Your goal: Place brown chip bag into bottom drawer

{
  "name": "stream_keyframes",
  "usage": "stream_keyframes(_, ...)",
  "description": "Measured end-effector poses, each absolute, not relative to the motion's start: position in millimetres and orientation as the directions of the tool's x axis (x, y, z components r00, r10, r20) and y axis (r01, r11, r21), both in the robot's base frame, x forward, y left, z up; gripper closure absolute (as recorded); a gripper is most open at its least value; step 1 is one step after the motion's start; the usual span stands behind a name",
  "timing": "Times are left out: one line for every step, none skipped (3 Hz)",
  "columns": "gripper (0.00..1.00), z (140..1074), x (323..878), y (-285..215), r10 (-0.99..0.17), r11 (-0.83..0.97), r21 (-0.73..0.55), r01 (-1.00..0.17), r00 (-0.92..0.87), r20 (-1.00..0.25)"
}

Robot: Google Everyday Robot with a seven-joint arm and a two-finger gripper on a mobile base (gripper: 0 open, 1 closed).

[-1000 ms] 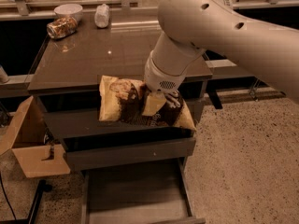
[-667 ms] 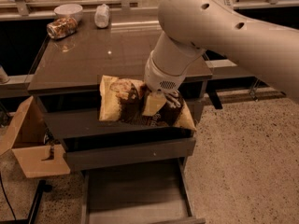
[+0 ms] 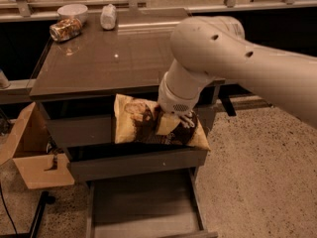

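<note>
The brown chip bag (image 3: pixel 141 125), dark brown foil with tan-yellow ends, hangs lying flat in front of the cabinet's upper drawer fronts, just under the tabletop edge. My gripper (image 3: pixel 172 124) comes down from the big white arm (image 3: pixel 208 58) and is shut on the bag's right half. Directly below, the bottom drawer (image 3: pixel 143 205) stands pulled out, a shallow grey-brown tray with a plain bare floor and thin side rails.
On the brown tabletop (image 3: pixel 109 58) at the far left are a speckled shiny packet (image 3: pixel 66 29), a white bowl (image 3: pixel 73 11) and a small white bottle (image 3: pixel 107 16). An open cardboard box (image 3: pixel 32 155) sits left of the cabinet. Speckled floor lies to the right.
The arm has lowered a little and shifted slightly right, carrying the chip bag down from the tabletop edge toward the drawer fronts.
</note>
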State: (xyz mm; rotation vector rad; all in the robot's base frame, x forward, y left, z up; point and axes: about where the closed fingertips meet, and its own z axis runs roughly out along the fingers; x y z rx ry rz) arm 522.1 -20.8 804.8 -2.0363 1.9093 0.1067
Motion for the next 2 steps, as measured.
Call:
stream_keyframes(1.0,774,524,-26,-0.953,-0.018,-0.208,-0.978,0.08,-0.291)
stream_keyframes(1.0,731,532,-35,-0.955,-0.008,-0.219,-0.976,0.073,-0.289)
